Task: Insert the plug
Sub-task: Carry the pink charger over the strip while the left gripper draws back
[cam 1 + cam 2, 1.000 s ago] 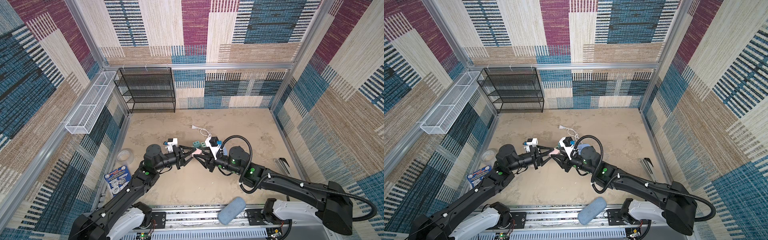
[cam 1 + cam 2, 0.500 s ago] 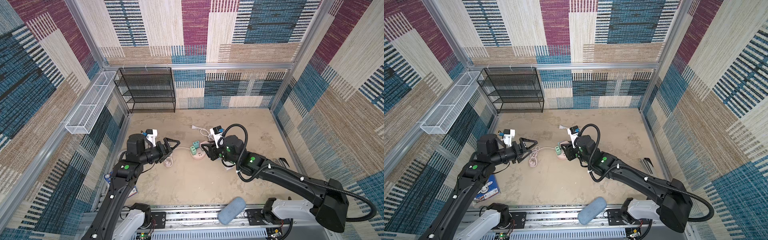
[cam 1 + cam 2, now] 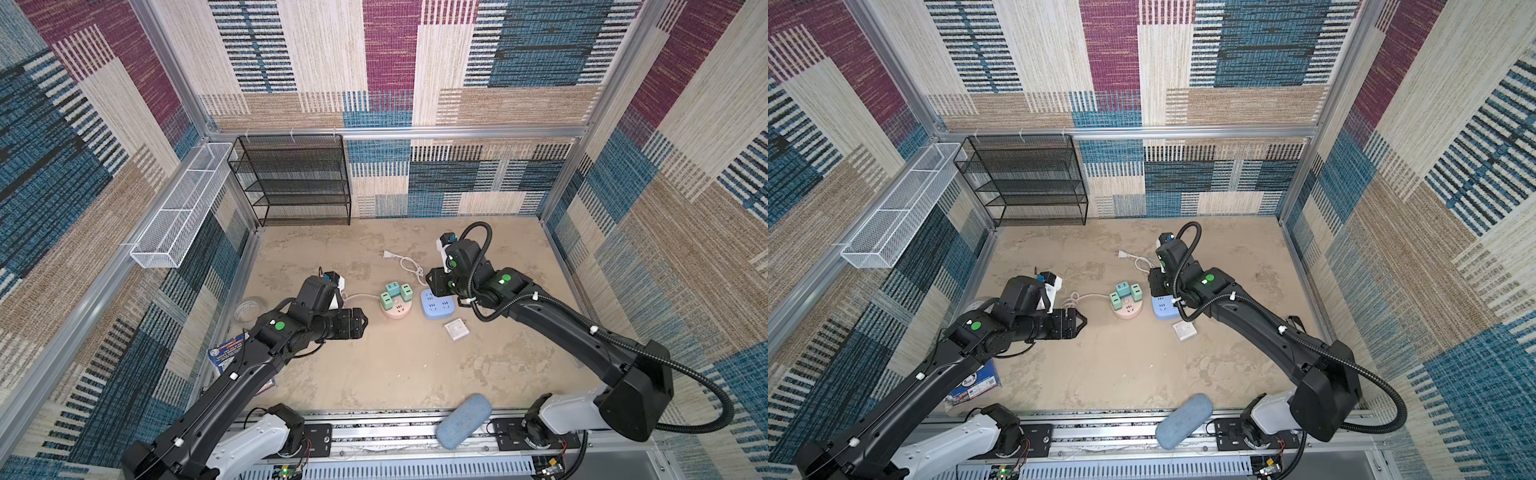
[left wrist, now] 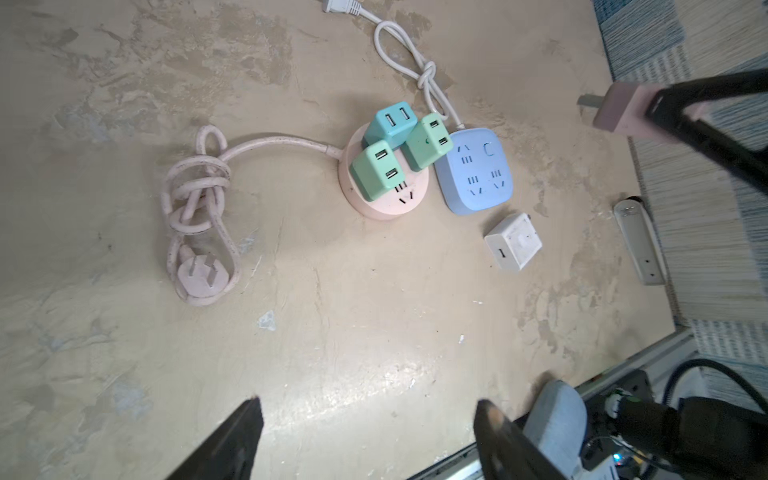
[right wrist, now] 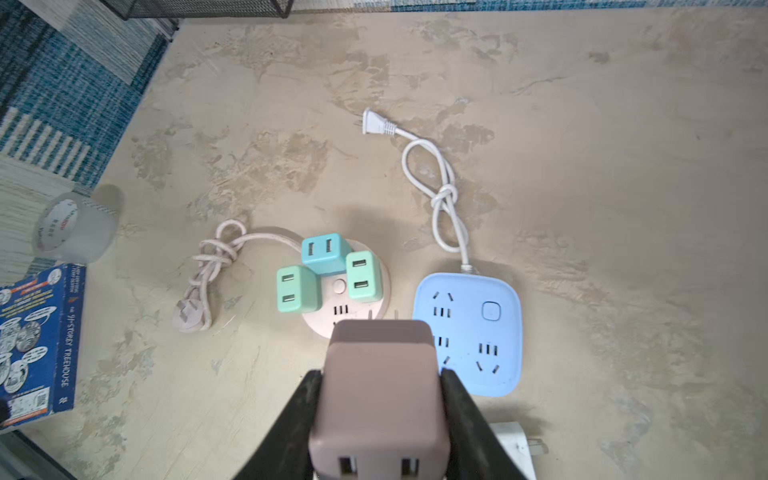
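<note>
The right gripper (image 5: 380, 419) pinched a mauve USB charger plug (image 5: 380, 365) by its sides. Its prongs pointed toward the round pink socket hub (image 5: 329, 316) and the blue power strip (image 5: 469, 332), seemingly held above both. The left gripper (image 4: 369, 403) hung spread and empty near the hub's coiled cord (image 4: 195, 195).

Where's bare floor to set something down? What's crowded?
Free: the patch between the white charger and the front rail; the strip between the black shelf and the white cord. Crowded: the middle, where pink socket, blue socket and white charger sit close, with the right tool holding a pink charger over them.
</note>
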Robot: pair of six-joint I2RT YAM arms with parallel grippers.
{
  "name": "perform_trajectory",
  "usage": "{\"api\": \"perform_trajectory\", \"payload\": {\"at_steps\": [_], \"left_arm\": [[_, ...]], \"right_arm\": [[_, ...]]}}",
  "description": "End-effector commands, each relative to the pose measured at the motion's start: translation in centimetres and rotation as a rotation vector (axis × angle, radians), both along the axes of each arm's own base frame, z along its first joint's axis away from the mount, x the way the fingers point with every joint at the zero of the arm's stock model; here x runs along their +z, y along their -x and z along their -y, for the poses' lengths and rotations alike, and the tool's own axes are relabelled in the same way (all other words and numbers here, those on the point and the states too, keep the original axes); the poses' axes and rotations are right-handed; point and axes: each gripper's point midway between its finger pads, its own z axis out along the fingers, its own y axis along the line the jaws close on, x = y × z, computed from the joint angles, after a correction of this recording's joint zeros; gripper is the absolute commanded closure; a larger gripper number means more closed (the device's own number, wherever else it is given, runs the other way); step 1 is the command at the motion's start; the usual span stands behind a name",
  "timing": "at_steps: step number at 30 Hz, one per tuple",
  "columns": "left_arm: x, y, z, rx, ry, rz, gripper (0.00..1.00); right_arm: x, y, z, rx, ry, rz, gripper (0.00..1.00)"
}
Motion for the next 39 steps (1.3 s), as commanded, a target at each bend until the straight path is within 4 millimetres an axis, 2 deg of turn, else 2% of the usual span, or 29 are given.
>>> {"api": "perform_trajectory", "payload": {"at_steps": [1, 3, 6, 12, 21, 25, 39], "left_arm": [[1.2, -0.7, -0.2, -0.026, -0.026, 0.092, 0.14], [2.1, -0.8, 0.7, -0.044, 0.03, 0.12, 0.13], [2.0, -0.8, 1.8, -0.069, 0.083, 0.101, 0.13], [1.0, -0.6, 3.0, -0.09, 0.153, 0.085, 0.14], [1.2, -0.2, 2.6, -0.086, 0.162, 0.107, 0.14], [1.1, -0.3, 2.8, -0.091, 0.162, 0.1, 0.14], [0.5, -0.4, 2.9, -0.092, 0.158, 0.084, 0.14]], "right_arm": [[-2.1, 0.9, 0.6, 0.057, 0.079, -0.138, 1.0], [-3.0, 0.5, 0.3, 0.082, 0.08, -0.207, 1.0], [-4.1, 0.0, -0.1, 0.084, 0.108, -0.253, 1.0], [-3.5, -2.1, -0.4, 0.063, 0.147, -0.238, 1.0], [-5.9, -3.9, -0.7, 0.071, 0.184, -0.33, 1.0], [-6.9, -4.6, -0.2, 0.075, 0.201, -0.368, 1.0], [-10.0, -5.0, 0.5, 0.105, 0.242, -0.454, 1.0]]}}
